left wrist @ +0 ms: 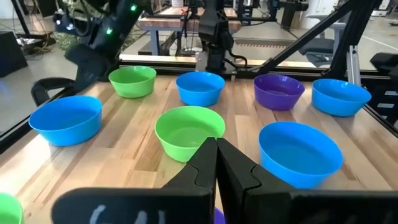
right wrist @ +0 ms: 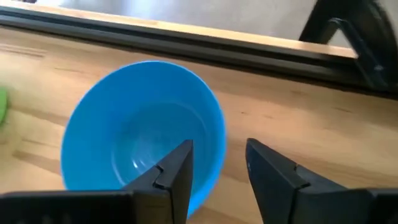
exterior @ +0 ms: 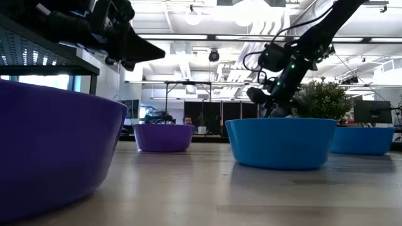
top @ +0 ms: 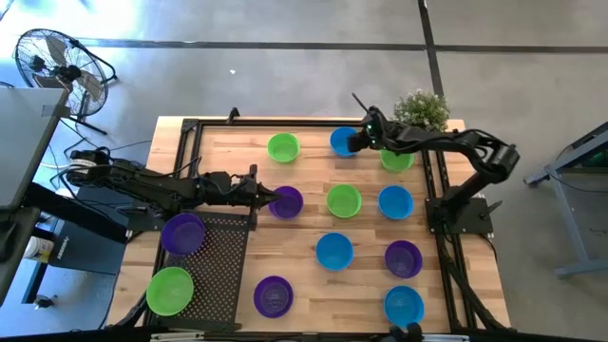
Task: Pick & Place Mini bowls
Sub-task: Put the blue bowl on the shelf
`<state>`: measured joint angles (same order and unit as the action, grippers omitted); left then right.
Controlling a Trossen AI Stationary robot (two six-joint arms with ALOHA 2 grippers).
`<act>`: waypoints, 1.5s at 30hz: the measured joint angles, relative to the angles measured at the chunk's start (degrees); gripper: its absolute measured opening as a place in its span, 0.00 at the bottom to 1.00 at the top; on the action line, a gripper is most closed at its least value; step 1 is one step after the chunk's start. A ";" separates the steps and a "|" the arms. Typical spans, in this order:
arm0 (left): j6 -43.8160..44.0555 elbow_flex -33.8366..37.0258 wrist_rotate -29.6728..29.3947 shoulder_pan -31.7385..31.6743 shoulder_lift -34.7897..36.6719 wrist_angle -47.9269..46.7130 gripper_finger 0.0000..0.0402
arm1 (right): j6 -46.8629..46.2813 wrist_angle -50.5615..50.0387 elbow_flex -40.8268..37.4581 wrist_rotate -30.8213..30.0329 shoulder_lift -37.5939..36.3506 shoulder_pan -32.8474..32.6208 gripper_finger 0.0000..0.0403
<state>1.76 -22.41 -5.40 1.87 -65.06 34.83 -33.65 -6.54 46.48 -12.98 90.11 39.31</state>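
Several mini bowls in blue, green and purple stand on their bases across the wooden table [top: 313, 275]. My right gripper [right wrist: 217, 171] is open, slanting down at the blue bowl [right wrist: 140, 146] by the table's far edge [top: 342, 142]. One finger is over the bowl's hollow and the other outside its rim, and neither is seen to touch. My left gripper [left wrist: 216, 158] is shut and nearly level, with its tips well above a purple bowl [top: 288, 202].
A potted plant [top: 421, 109] stands at the far right corner, right behind my right arm. A black mesh mat [top: 223, 261] at the table's left bears a purple bowl [top: 182, 233] and a green bowl [top: 170, 290]. A black frame rail [right wrist: 186, 46] runs along the far edge.
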 joint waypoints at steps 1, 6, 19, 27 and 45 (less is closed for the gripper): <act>0.00 0.00 0.01 0.00 0.00 0.13 0.00 | 0.00 0.36 0.00 -0.01 0.57 0.00 0.33; -0.39 0.00 -0.01 0.00 0.00 0.19 0.00 | -0.90 1.30 0.00 0.93 2.86 -0.03 0.30; -1.49 0.00 0.13 0.00 0.00 0.83 0.00 | -1.09 3.91 0.00 3.31 5.24 -1.11 0.08; -1.29 0.00 0.42 0.02 0.00 -0.13 0.00 | -1.49 4.03 0.00 4.71 5.24 -1.18 0.02; -1.34 -0.38 3.35 0.02 -0.02 -4.07 0.00 | 3.81 -5.99 10.41 1.49 5.04 -7.29 0.01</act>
<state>0.42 -22.79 -2.04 1.89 -65.08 30.76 -29.84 -12.52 56.88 -11.48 95.15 32.01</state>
